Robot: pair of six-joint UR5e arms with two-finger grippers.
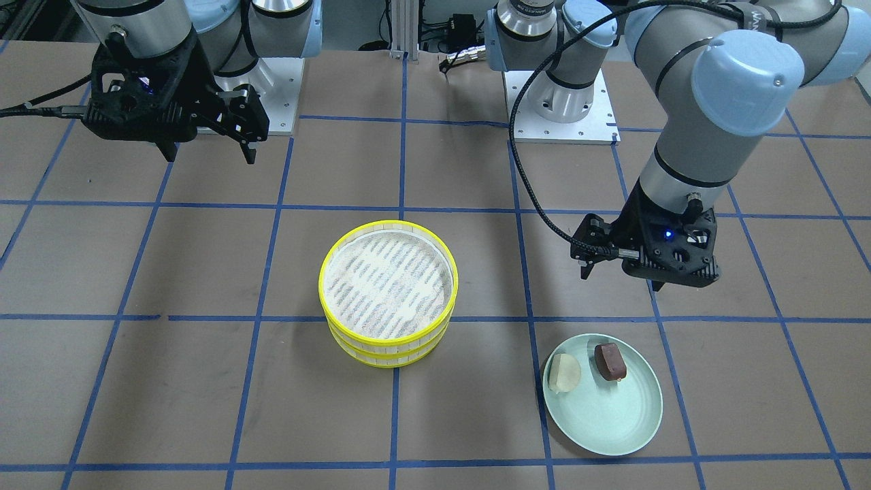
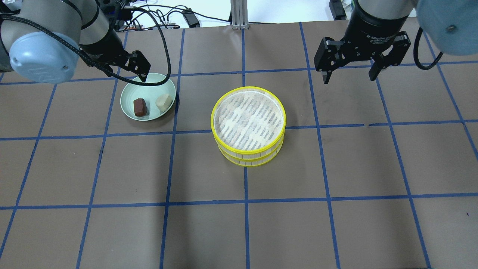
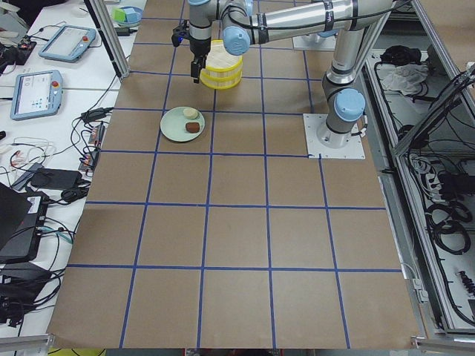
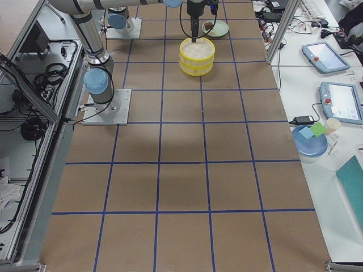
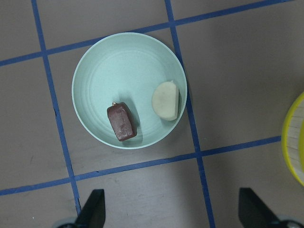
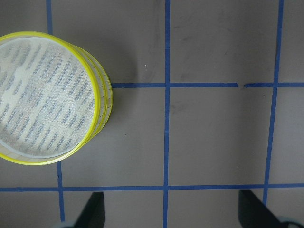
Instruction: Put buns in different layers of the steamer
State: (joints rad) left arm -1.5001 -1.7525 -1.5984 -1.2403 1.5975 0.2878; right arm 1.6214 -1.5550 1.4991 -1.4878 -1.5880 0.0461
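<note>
Nearest the lens, the dark fingertips (image 5: 92,211) of the left gripper (image 5: 173,213) are seen at the bottom edge of the left wrist view, spread wide with nothing between them. The left arm is stretched out over the table (image 2: 336,168) with its wrist turned straight down. The gripper is held in the air on the robot's side of the pale green plate (image 5: 123,66), not directly above it.

On that plate the two buns are laid side by side without touching. The brown bun (image 5: 122,122) is a glossy oblong and the cream bun (image 5: 166,99) a rounded lump.

The right gripper (image 2: 349,77) is also pointed downward and held above bare table, its jaws parted and unloaded. It is kept well apart from the steamer, on the robot's right of it.

The two steamer layers are stacked at the middle of the table, the upper layer (image 2: 246,88) seated on the lower layer (image 2: 248,160). Only the upper one's white mesh floor is exposed.

The stacking is shown plainly in the overhead and front-facing views. In the right wrist view it is shown mostly from above, and only a yellow sliver reaches the left wrist view. The white mounting plates (image 1: 558,129) under both arms are shown by the front-facing view but not by the overhead one.
</note>
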